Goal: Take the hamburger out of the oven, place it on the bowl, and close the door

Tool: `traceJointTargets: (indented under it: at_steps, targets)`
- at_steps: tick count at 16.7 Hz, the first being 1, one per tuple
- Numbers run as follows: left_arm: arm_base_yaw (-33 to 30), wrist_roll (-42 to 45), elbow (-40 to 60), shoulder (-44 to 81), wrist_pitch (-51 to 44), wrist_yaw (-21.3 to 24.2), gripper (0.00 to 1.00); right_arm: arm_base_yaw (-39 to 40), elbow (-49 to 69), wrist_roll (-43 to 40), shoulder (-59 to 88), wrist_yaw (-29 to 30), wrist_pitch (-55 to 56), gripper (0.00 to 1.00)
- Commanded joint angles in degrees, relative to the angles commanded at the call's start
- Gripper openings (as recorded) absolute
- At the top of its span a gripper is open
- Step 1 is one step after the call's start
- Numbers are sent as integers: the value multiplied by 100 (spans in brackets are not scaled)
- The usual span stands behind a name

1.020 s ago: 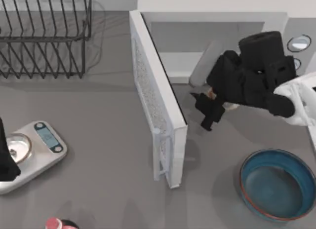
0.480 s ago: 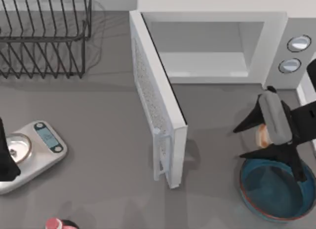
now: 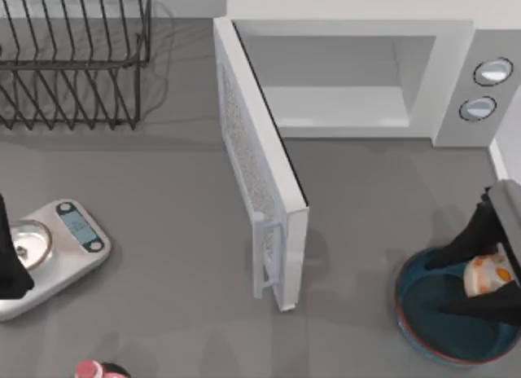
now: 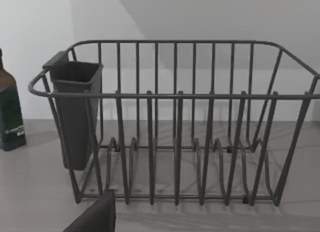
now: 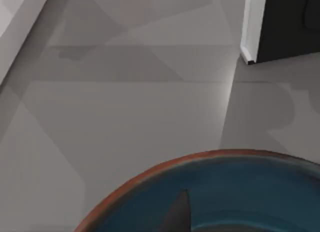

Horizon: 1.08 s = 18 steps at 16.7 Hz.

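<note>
My left gripper (image 3: 10, 268) sits parked at the counter's (image 3: 163, 231) far left, over the scale (image 3: 69, 235); I cannot tell how its fingers stand. Its wrist camera faces the wire dish rack (image 4: 175, 122). In the middle, the door (image 3: 260, 182) stands swung wide from the oven (image 3: 423, 76), whose cavity looks bare. At the right, my right gripper (image 3: 480, 287) holds the hamburger (image 3: 487, 276) between its dark fingers (image 3: 460, 248), over the far-right part of the bowl (image 3: 411, 301). I cannot tell whether the hamburger touches the bowl yet.

The risks, as I judge them: letting go this near the rim could send the hamburger rolling onto the counter, and a finger snagging the rim as I pull away could drag the bowl. The door still needs shutting; pushing near its hinge might shift the whole oven.
</note>
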Motion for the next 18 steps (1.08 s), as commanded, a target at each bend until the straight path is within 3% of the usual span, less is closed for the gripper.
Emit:
traceJointTargets:
  at_steps: [7, 14, 18]
  targets:
    - [0, 0, 0, 0, 0, 0, 100, 106, -57, 202, 3, -4, 233, 0]
    - [0, 0, 0, 0, 0, 0, 100, 623, -586, 1441, 124, -121, 2134, 0]
    - [0, 0, 0, 0, 0, 0, 100, 725, -711, 1682, 182, -128, 2405, 0]
